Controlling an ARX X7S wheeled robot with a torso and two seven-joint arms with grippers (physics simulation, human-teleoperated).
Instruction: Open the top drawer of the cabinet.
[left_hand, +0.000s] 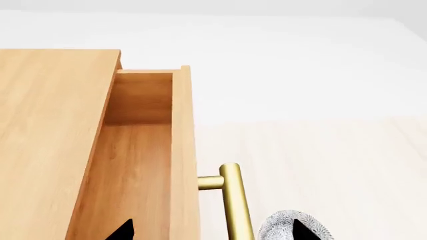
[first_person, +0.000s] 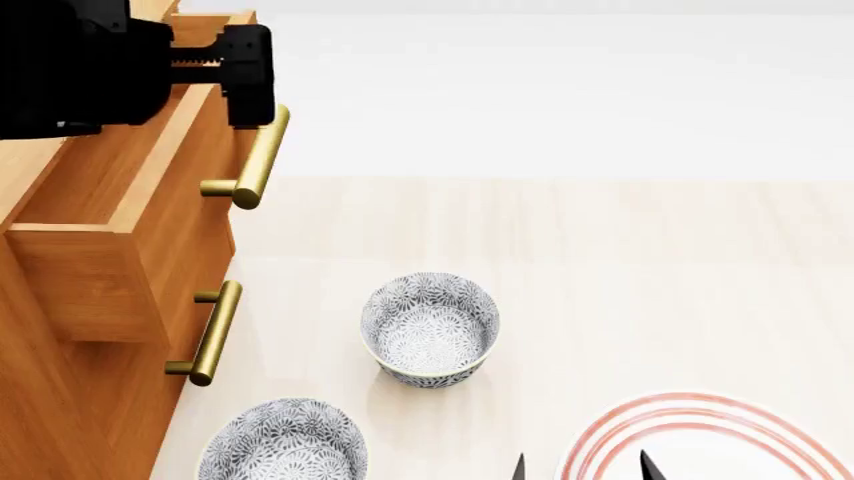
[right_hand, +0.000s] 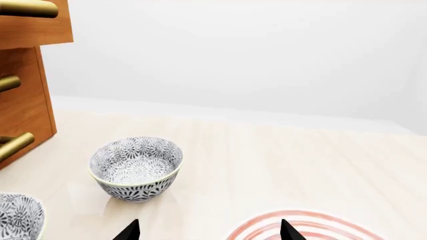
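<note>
Top drawer (first_person: 127, 215) of the cabinet (first_person: 47, 400) is seen at the left of the head view, pulled partly out so that its plain wood box is exposed; in the left wrist view the open interior is shown from above. Its brass handle (first_person: 254, 160) is met at the upper end by the left gripper (first_person: 247, 90), whose black fingers are placed at the bar; whether the bar is actually clamped cannot be told. Below it, a second handle (first_person: 210, 333) is carried by the lower drawer (first_person: 167, 330). Further right, two patterned bowls (first_person: 430, 330) (first_person: 283, 440) are set on the pale floor (first_person: 601, 260), apart from each other. At the far right, a red-ringed plate (first_person: 707, 445) is overhung by the right gripper (first_person: 581, 467), with its two fingertips spread apart and nothing held between them.
</note>
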